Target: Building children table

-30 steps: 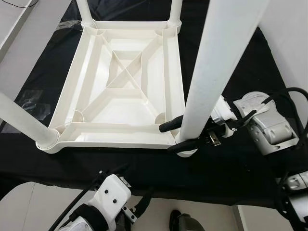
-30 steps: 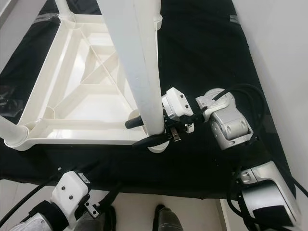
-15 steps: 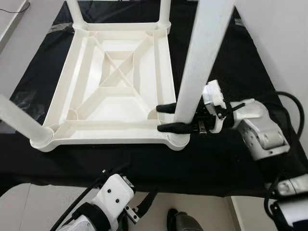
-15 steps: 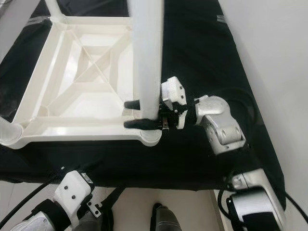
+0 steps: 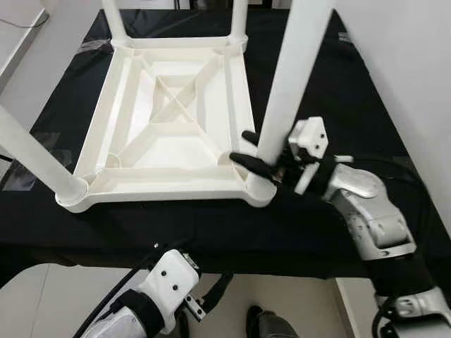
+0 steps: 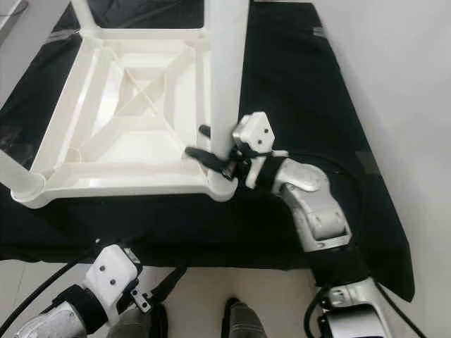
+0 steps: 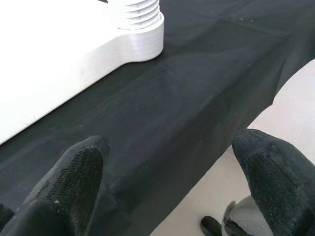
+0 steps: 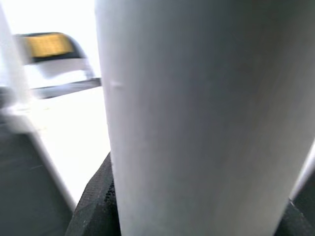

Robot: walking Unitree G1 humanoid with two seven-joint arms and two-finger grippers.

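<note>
Your right gripper (image 5: pixel 262 158) has its fingers clamped around the white plastic cylindrical leg (image 5: pixel 290 79); twist off-axis and it could cross-thread. Left gripper (image 7: pixel 167 177) fingers stand apart.

Upturned children's table (image 5: pixel 169 134) and its legs (image 5: pixel 289 84): smooth, slightly glossy white plastic. Matt black cloth (image 5: pixel 331 91) beneath. Left gripper (image 7: pixel 162 182) fingertips (image 7: pixel 69 182): textured black rubber.
</note>
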